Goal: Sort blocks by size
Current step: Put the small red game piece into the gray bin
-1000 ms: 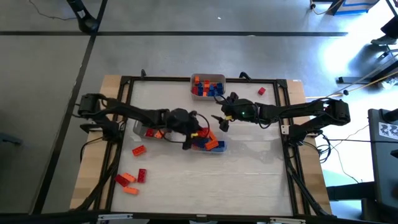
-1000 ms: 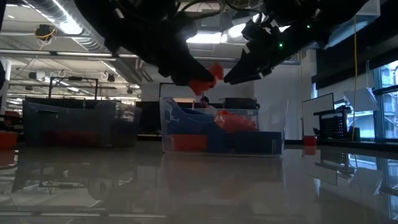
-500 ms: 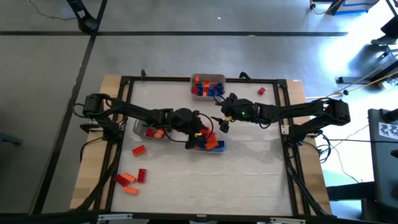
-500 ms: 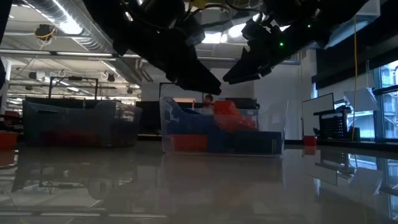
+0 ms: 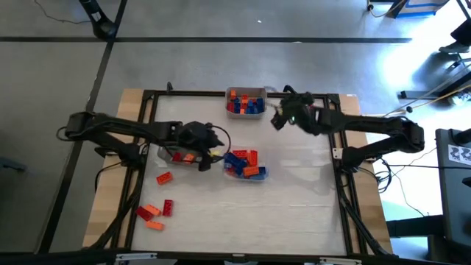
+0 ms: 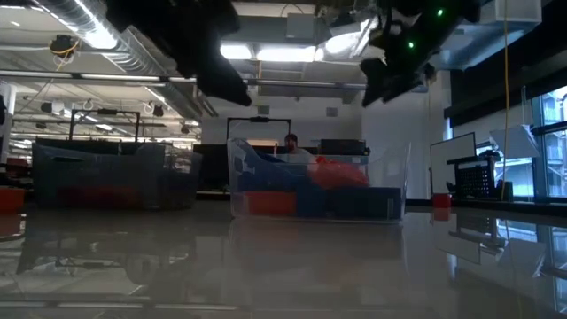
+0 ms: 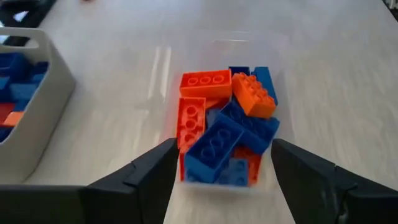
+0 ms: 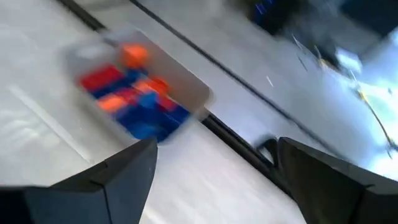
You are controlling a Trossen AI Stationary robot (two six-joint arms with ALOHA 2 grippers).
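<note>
Blue and orange blocks (image 7: 227,134) fill a clear tray (image 5: 245,163) at mid-table. A second tray (image 5: 245,101) of blocks stands at the far edge. A third tray (image 5: 179,155) with red and orange blocks lies partly under my left arm. My left gripper (image 5: 211,157) hangs open just left of the clear tray and above it, holding nothing. My right gripper (image 5: 277,121) is open and raised, right of the far tray, which its wrist view shows blurred (image 8: 137,93).
Several loose red and orange blocks (image 5: 154,212) lie near the table's left front corner, another (image 5: 163,177) a little farther in. A single red block (image 5: 310,108) sits at the far right. A dark frame (image 5: 338,169) borders the table. The near right stretch holds nothing.
My left gripper opened over the clear tray and let go of an orange-red block, which now lies on the pile there; it then rose and drew back toward the table's left edge. My right gripper rose, turned, and moved toward the far right, away from the clear tray.
</note>
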